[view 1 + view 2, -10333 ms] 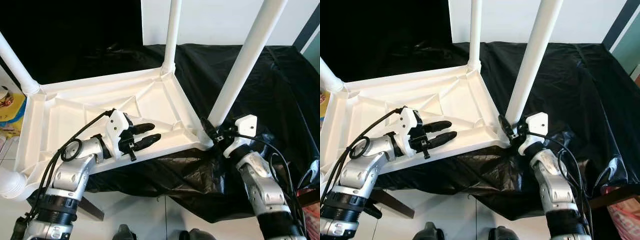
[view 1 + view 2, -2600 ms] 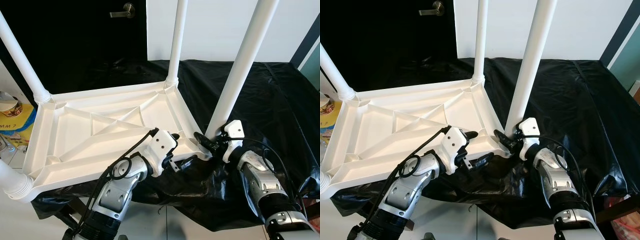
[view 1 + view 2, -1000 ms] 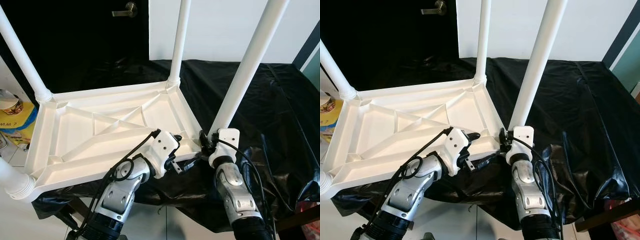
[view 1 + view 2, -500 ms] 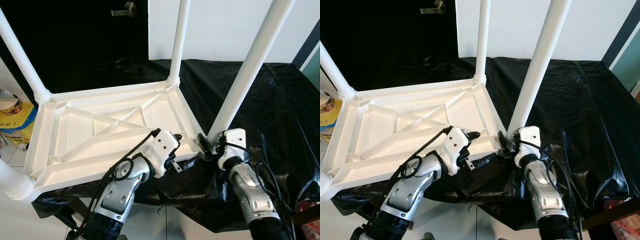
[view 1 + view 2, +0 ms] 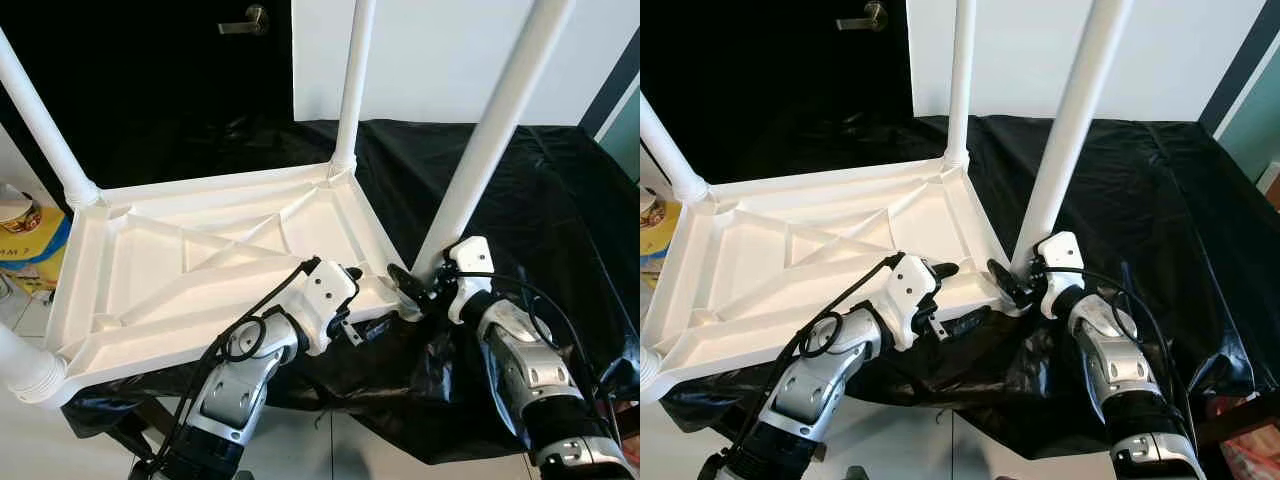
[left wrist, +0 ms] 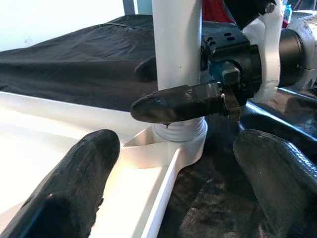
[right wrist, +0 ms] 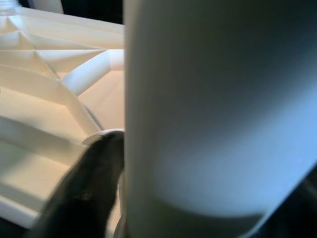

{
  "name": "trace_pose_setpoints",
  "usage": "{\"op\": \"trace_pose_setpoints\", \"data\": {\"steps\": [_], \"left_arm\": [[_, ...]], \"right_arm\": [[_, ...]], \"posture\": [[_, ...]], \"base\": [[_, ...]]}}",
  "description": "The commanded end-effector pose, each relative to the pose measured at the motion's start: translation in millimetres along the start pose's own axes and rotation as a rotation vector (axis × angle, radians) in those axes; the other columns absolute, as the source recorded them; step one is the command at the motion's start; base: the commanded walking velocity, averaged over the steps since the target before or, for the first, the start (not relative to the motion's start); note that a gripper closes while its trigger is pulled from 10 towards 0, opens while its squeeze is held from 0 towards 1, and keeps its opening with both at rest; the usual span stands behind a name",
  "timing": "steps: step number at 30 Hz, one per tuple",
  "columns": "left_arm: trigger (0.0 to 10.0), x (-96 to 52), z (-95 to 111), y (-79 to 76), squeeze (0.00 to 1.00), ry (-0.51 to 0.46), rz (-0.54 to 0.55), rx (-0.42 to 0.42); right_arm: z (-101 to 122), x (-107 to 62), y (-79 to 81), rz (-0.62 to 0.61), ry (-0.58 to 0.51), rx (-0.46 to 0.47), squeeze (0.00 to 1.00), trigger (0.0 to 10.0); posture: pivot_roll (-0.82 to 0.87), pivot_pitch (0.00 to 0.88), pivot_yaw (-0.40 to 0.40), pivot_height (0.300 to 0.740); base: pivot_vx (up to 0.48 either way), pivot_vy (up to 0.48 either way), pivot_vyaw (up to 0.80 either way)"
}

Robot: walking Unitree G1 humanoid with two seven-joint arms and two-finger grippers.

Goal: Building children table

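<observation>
While all four legs stand in their corner sockets, the build looks close to done, though seating cannot be confirmed.

Table position: the white table top (image 5: 200,270) lies upside down on a surface draped in black cloth (image 5: 540,200), its ribbed underside facing up and its near-left corner hanging past the cloth's edge.

Done so far: the near-right leg (image 5: 480,150), far-right leg (image 5: 348,90), far-left leg (image 5: 45,120) and near-left leg (image 5: 25,370) each sit in a corner of the top.

Left to do: judging from the grippers' places, the near-right leg is the one being tightened or checked; after that the table needs turning upright.

Axis and pointing: the top's long axis runs left to right across the head view; the legs point upward, away from the cloth, their long axes roughly square to the top.

Right gripper (image 5: 415,288): at the base of the near-right leg, one finger (image 6: 183,103) lying across its socket; fingers appear closed around the leg.

Left gripper (image 5: 362,305): straddling the top's near edge just beside that same corner, fingers (image 6: 74,183) spread wide with one on the inner side of the rim and one on the outer, gripping nothing.
</observation>
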State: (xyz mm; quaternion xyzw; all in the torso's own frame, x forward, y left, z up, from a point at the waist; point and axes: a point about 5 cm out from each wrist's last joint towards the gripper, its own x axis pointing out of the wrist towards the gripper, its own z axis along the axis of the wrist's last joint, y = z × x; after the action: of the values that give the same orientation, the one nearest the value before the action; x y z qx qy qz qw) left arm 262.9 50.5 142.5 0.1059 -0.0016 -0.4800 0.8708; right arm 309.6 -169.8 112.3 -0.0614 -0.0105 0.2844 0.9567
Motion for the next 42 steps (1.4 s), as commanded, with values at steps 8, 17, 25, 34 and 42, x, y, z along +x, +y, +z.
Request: {"op": "trace_pose_setpoints", "data": {"steps": [8, 17, 25, 34, 42], "left_arm": [[10.0, 0.4, 2.6, 4.3, 0.0, 0.004, 0.065, 0.016], [10.0, -0.6, 2.5, 3.0, 0.0, 0.002, 0.076, 0.008], [10.0, -0.8, 0.8, 1.0, 0.0, 0.007, 0.074, 0.004], [10.0, 0.2, -0.8, -0.2, 0.0, 0.013, 0.067, 0.002], [10.0, 0.9, -0.8, -0.8, 0.0, 0.013, 0.06, 0.003]], "right_arm": [[-6.3, 4.0, -0.4, 0.063, 0.038, -0.008, 0.0, 0.0], [-14.5, -0.4, -4.3, 0.062, 0.065, 0.02, 0.0, 7.7], [-16.7, -2.6, 0.3, -0.021, 0.029, 0.06, 0.0, 10.0], [-22.3, -5.6, 7.0, -0.193, 0.046, 0.058, 0.0, 10.0], [-25.0, -4.3, 16.2, -0.297, 0.072, 0.07, 0.0, 10.0]], "posture": [[0.0, 0.0, -0.062, 0.74], [-0.01, 0.0, -0.066, 0.74], [-0.01, 0.0, -0.068, 0.74], [-0.02, 0.0, -0.068, 0.74], [-0.02, 0.0, -0.066, 0.74]], "base": [[0.0, 0.0, 0.0], [0.0, 0.0, 0.0], [0.0, 0.0, 0.0], [0.0, 0.0, 0.0], [0.0, 0.0, 0.0]]}}
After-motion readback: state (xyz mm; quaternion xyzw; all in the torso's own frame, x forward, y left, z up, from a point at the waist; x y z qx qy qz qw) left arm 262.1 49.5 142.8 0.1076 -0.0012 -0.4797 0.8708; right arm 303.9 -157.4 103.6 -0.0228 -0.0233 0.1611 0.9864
